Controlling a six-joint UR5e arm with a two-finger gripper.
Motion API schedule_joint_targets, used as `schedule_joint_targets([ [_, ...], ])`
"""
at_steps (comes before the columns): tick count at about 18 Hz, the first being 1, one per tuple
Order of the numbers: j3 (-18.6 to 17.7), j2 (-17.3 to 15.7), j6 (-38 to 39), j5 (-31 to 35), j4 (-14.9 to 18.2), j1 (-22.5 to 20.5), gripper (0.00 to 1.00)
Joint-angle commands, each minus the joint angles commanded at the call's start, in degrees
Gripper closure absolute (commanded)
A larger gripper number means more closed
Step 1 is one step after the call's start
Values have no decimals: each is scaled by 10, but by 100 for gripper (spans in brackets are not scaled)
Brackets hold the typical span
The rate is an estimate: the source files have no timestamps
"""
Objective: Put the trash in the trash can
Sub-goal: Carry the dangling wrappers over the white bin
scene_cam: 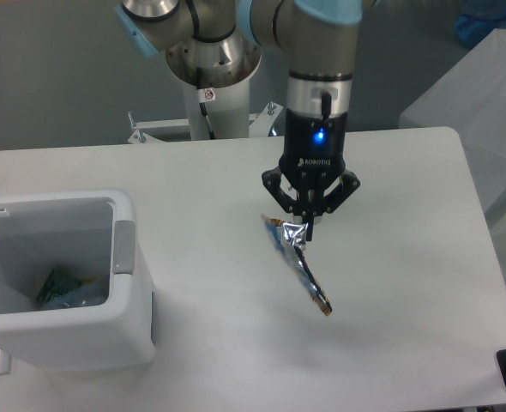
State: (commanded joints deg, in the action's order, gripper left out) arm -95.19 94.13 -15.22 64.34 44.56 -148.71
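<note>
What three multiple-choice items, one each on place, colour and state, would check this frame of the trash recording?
1. Where does the trash can stand relative to the tool?
A. Toward the image's left edge
B. Directly under it
C. Toward the image's right edge

2. What colour is the trash can's outer shell?
A. Black
B. White
C. Red

3. What state is the snack wrapper in?
A. Lying flat on the table
B. Inside the trash can
C. Pinched by the tool and hanging above the table

Answers:
1. A: the bin sits at the table's left front corner, while the tool is near the middle.
2. B: its walls and rim are plain white, with a grey latch on the side.
3. C: the fingers close on the wrapper's top end, and it dangles below them with a faint shadow on the table.
</note>
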Motion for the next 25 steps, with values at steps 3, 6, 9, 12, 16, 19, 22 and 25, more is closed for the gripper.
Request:
schedule_joint_targets([
  [3, 9, -13, 33, -13, 0, 0, 100],
  [6, 25, -31, 76, -32, -1, 2, 100],
  [9, 42, -47, 121, -37, -1, 5, 100],
  [12, 56, -69, 129, -54, -1, 10, 100],
  [16, 53, -113, 145, -75, -1, 18, 100],
  [19, 54, -128, 170, -93, -1, 31, 100],
  [22, 51, -136, 210, -100, -1, 54, 100],
  [25, 45, -138, 233, -105, 0, 83, 100],
])
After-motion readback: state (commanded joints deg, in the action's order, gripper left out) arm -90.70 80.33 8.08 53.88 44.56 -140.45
